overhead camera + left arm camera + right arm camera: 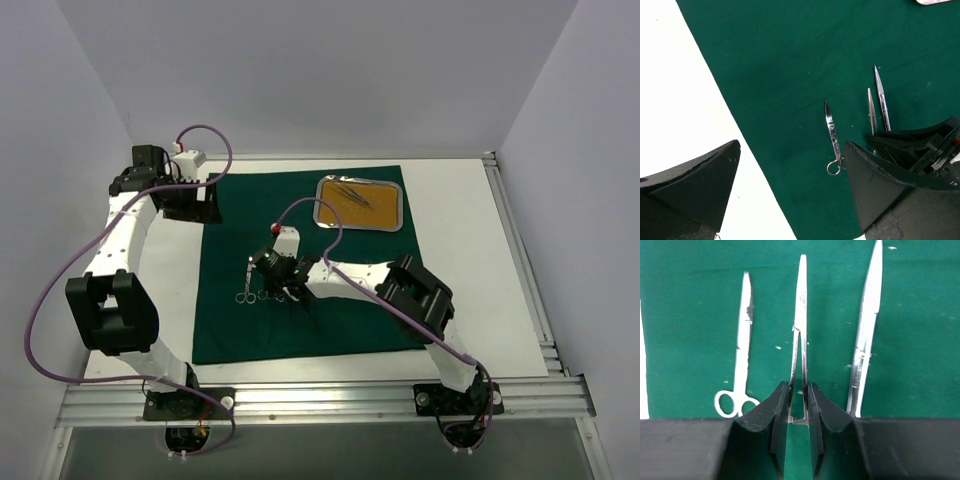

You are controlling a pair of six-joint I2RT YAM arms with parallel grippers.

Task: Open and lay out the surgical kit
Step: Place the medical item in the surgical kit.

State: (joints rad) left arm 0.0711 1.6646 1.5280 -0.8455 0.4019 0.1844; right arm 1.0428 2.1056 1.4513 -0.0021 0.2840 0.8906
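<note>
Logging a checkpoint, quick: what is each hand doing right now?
Left hand: open, holding nothing.
Right hand: closed on the clamp.

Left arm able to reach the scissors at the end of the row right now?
Probably yes. The left hand is open and the scissors lie bare on the green drape on its side. Tight though: the right hand, shut on the neighbouring clamp, sits right beside them.
</note>
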